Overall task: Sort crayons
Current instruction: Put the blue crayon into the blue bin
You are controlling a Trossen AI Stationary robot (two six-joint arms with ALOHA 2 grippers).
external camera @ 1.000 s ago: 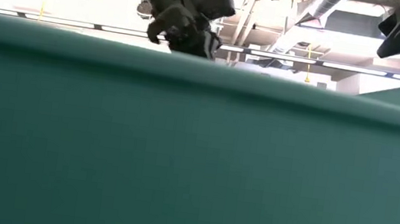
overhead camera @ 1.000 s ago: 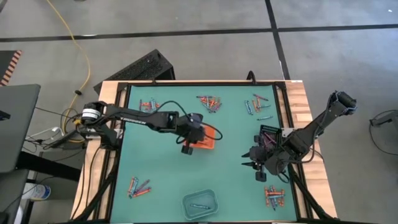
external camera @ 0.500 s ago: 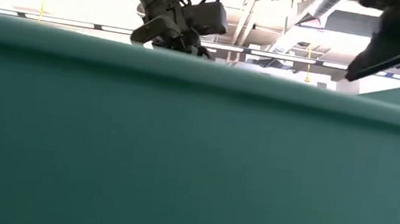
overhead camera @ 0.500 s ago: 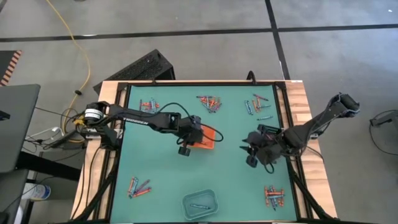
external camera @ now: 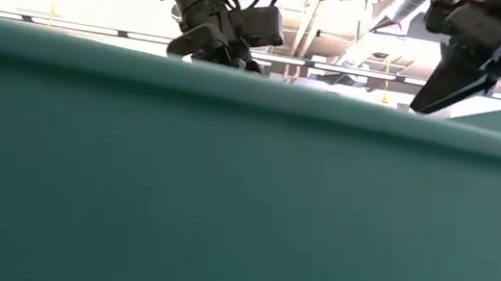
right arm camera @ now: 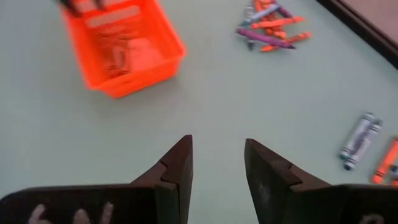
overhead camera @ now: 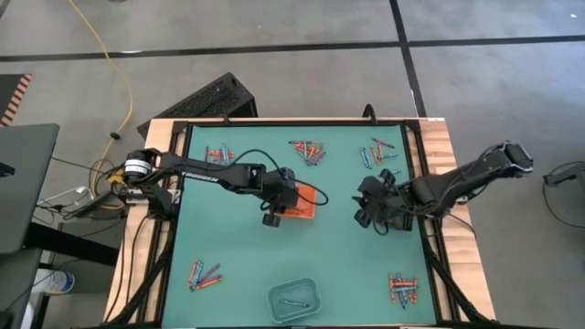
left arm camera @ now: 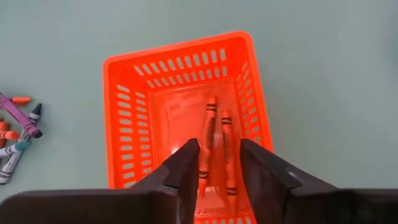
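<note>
Crayons lie in small piles on the green mat: at the far left [overhead camera: 219, 153], the far middle [overhead camera: 309, 151], the far right [overhead camera: 377, 155], the near left [overhead camera: 206, 274] and the near right [overhead camera: 402, 288]. My left gripper [left arm camera: 217, 165] hangs open over the orange tray [left arm camera: 124, 124]. Two orange crayons [left arm camera: 211, 127] lie flat on the tray's floor, showing between and beyond its fingers. My right gripper [right arm camera: 217, 165] is open over bare mat to the right of the orange tray [overhead camera: 308, 203], with nothing between its fingers.
A clear tray [overhead camera: 292, 298] holding one crayon sits at the near middle. A black tray [overhead camera: 399, 189] lies mostly hidden under my right arm. A raised dark frame [overhead camera: 183, 219] borders the mat. Bare mat lies between the orange tray and the clear tray.
My right gripper has swung from the near right part of the mat toward the far edge, turning as it went, and now hangs beside the black tray, facing the orange tray. My left gripper has stayed over the orange tray.
</note>
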